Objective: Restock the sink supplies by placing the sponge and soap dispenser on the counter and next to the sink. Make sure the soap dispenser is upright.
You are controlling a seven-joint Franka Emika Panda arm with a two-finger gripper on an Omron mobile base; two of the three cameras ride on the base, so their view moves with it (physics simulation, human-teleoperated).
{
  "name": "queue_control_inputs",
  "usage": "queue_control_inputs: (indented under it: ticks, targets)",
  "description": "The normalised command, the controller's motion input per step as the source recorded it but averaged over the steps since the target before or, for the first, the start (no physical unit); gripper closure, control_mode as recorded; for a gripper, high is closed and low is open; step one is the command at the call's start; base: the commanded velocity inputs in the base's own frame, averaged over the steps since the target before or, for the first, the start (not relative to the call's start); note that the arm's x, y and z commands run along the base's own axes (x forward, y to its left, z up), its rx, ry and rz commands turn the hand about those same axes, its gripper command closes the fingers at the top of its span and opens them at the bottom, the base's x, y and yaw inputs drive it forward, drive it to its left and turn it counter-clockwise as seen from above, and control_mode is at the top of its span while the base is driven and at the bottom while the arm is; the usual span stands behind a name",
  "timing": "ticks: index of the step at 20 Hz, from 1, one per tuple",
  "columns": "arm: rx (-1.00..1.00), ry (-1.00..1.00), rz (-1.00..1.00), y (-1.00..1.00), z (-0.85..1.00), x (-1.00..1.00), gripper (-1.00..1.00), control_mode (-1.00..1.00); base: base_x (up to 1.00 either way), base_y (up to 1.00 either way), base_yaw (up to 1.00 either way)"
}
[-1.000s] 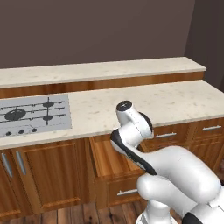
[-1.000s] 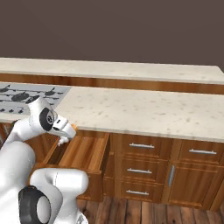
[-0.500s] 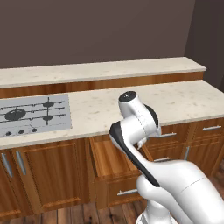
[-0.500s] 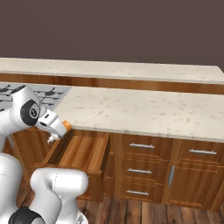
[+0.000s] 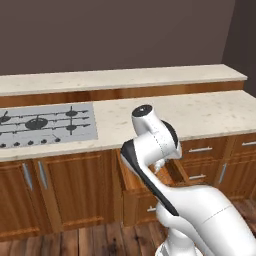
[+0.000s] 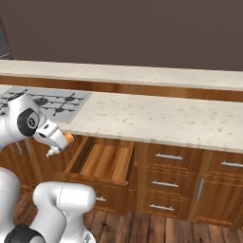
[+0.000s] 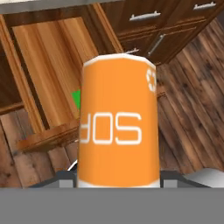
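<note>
A: Where is the soap dispenser [image 7: 118, 122]?

B: Clamped in the fingers [image 6: 60, 142], held above the open drawer [image 6: 105, 162], below the edge of the surface [image 6: 156, 118].

A: And the sponge [image 7: 77, 99]?

B: A green corner peeks from behind the bottle, inside the drawer.

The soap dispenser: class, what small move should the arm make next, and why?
Probably lift it higher, toward the counter. The gripper is shut on the soap dispenser, hanging below the worktop edge beside the open drawer; a green bit, likely the sponge, lies in that drawer.
</note>
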Motion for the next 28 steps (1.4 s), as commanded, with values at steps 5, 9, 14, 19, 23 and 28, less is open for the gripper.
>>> queue_control_inputs:
  ticks: [5, 9, 14, 19, 23, 28]
  targets:
    - [0.0, 0.0, 0.0, 0.0, 0.0, 0.0, 1.0, 1.0, -0.44, 1.0, 0.45]
    - [0.0, 0.0, 0.0, 0.0, 0.0, 0.0, 1.0, 1.0, -0.07, 1.0, 0.53]
    - [0.0, 0.0, 0.0, 0.0, 0.0, 0.0, 1.0, 1.0, 0.03, 0.97, 0.57]
    - [0.0, 0.0, 0.0, 0.0, 0.0, 0.0, 1.0, 1.0, 0.18, 0.51, 0.72]
    - [0.0, 0.0, 0.0, 0.0, 0.0, 0.0, 1.0, 1.0, 0.12, 0.34, 0.8]
    - [0.0, 0.0, 0.0, 0.0, 0.0, 0.0, 1.0, 1.0, 0.16, 0.29, 0.81]
